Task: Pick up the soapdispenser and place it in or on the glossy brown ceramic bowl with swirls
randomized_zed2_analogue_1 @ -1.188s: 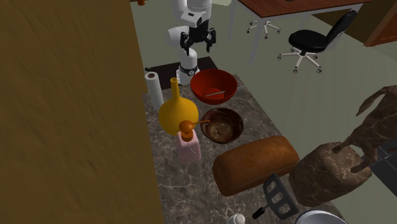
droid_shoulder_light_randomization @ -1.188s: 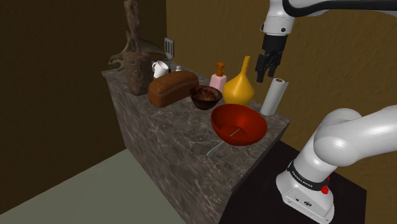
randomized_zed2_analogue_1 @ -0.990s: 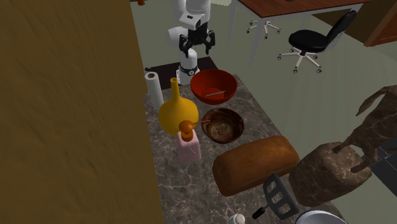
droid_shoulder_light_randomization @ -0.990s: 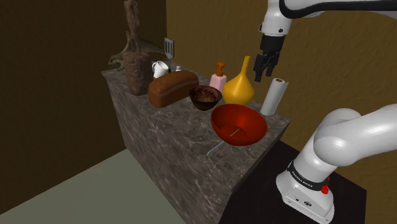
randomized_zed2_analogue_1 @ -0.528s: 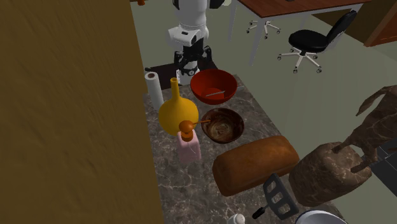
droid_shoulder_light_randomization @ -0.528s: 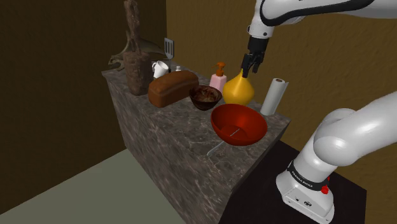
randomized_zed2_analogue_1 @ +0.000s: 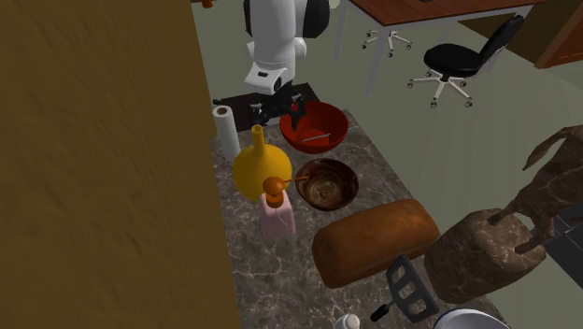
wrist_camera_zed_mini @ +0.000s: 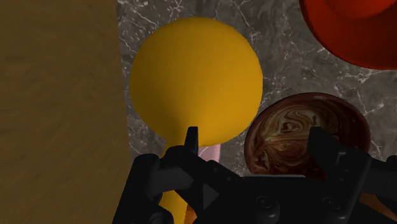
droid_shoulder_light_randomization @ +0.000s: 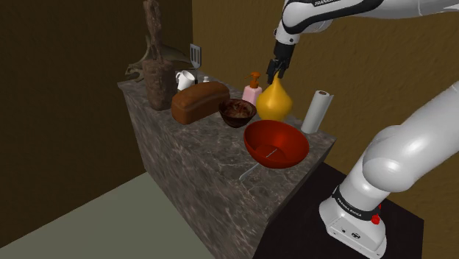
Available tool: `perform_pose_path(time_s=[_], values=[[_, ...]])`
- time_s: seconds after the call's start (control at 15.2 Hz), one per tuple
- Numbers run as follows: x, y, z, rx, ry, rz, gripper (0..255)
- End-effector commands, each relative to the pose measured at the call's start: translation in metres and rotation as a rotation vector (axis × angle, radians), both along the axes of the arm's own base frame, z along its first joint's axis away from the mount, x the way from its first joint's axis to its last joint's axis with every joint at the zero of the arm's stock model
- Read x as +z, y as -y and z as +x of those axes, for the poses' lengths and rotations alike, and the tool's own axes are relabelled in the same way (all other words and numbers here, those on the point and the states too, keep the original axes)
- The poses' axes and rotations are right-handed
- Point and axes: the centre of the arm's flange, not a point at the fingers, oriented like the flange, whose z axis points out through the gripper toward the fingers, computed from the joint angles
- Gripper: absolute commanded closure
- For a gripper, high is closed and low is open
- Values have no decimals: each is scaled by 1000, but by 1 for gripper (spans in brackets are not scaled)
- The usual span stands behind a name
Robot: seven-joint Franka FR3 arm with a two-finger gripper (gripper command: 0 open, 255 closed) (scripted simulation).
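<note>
Soap dispenser (droid_shoulder_light_randomization: 252,89), pink with an orange pump, stood on the marbled counter (droid_shoulder_light_randomization: 193,151), just beside the yellow vase (droid_shoulder_light_randomization: 275,104) and near the swirled brown bowl (droid_shoulder_light_randomization: 237,112). The gripper (droid_shoulder_light_randomization: 274,75) hung over the vase, its fingers apart and holding nothing.

I'm over a dark, veined stone counter (droid_shoulder_light_randomization: 193,154) and the light is dim. A brown textured wall (droid_shoulder_light_randomization: 382,59) runs tight along the counter's back edge, and a darker wall (droid_shoulder_light_randomization: 66,103) stands off its far end. Pale grey-green floor (droid_shoulder_light_randomization: 103,213) spreads below the counter's front. Well apart from the counter there's a black office chair (randomized_zed2_analogue_1: 464,58) — and farther out still, a reddish wooden desk (randomized_zed2_analogue_1: 420,7).
</note>
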Motion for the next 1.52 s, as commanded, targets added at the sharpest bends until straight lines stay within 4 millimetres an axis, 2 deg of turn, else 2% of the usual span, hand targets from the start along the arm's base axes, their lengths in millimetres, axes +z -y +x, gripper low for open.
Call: perform_pose_path(time_s=[0.0,0.53,0.59,1.06,1.45], values=[[-6,13,19,15,23,-5,0],[-16,52,103,70,109,-21,0],[-16,54,107,73,114,-21,0],[-52,56,114,73,114,-21,0],[-55,56,114,73,114,-21,0]])
